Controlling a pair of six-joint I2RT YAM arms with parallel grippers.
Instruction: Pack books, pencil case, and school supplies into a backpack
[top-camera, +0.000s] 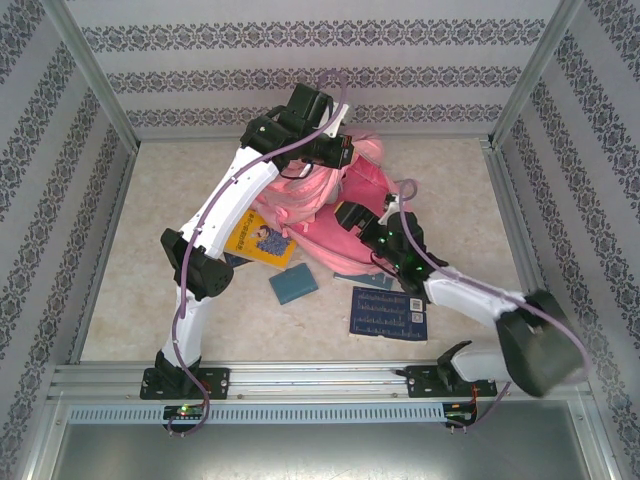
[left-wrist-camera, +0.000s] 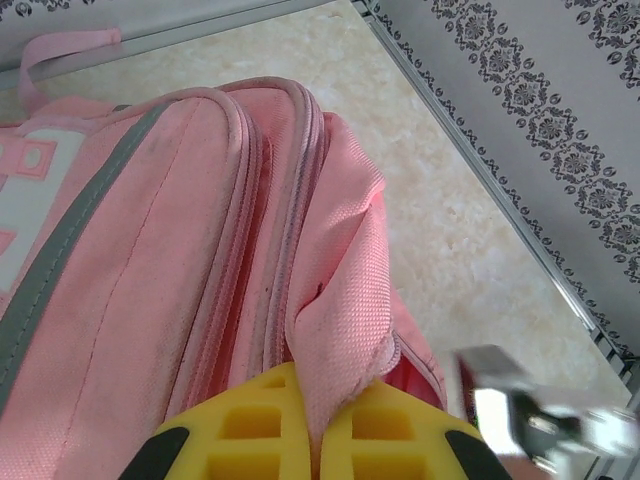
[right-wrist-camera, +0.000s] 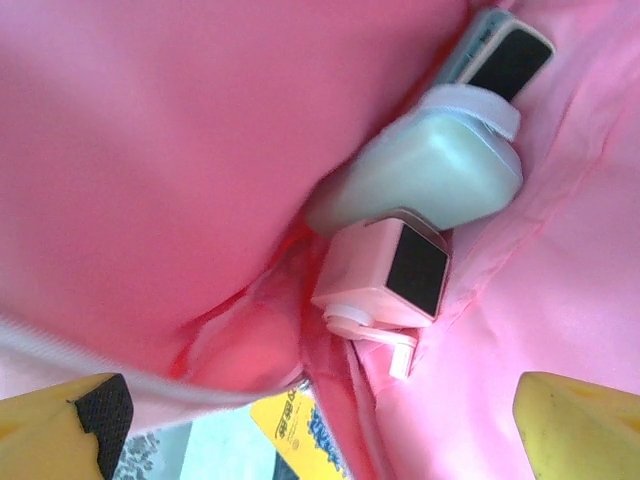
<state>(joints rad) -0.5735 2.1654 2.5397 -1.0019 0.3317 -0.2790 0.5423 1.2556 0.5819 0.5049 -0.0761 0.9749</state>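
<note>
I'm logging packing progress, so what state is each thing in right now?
backpack: open, fabric edge pinched.
left gripper: shut on the backpack fabric.
right gripper: open, empty, at the opening.
pencil case: inside the backpack.
pink boxy object: inside, beside the pencil case.
stapler: inside, beside the pencil case.
yellow book: closed, on the table.
teal book: closed, on the table.
navy book: closed, on the table.

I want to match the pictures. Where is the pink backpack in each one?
Top external: backpack in the middle, between both arms.
Left wrist: left and centre, fabric pinched by the left end effector.
Right wrist: its pink inside, all around the pencil case.
Shared landmark: yellow book, beside it from above, bottom edge at right wrist.
</note>
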